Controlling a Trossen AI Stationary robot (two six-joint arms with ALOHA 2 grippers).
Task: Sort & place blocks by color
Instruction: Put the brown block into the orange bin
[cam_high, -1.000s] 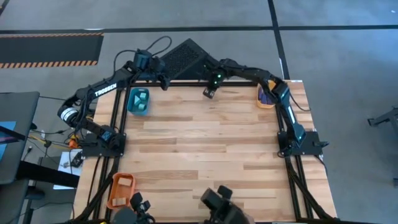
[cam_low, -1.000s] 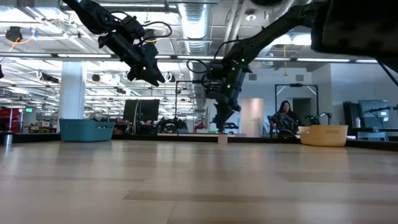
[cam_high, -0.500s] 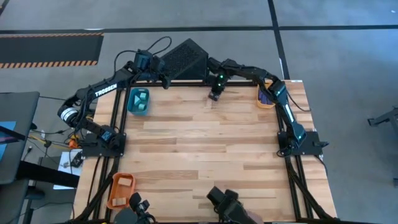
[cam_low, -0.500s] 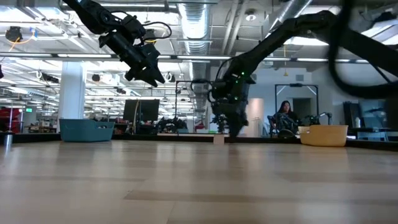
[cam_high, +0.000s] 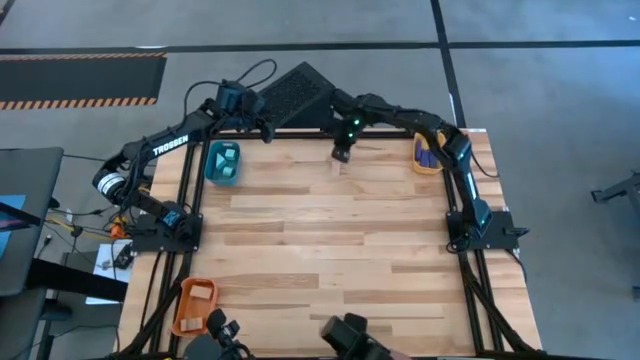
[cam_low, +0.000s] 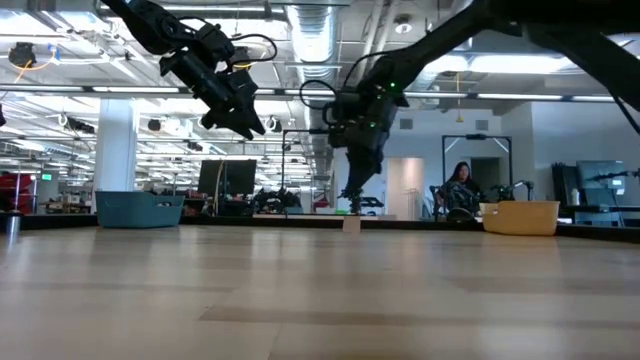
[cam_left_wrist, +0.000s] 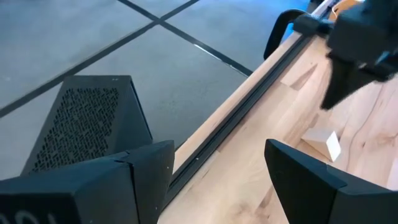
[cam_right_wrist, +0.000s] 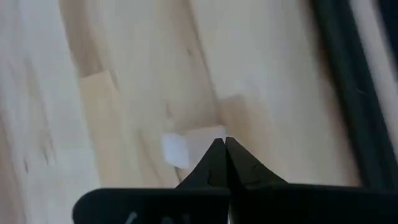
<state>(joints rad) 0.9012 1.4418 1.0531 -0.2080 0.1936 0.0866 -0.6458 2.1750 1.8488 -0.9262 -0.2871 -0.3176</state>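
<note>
High view: right pincer (cam_high: 340, 156), closed and empty, hangs above a tan block (cam_high: 336, 167) at upper centre; left pincer (cam_high: 262, 132) wide, upper left.

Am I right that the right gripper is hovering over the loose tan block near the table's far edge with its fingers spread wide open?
Not quite: the right gripper does hover over the tan block near the far edge, but its fingers are shut, tips pressed together, as the right wrist view shows.
</note>
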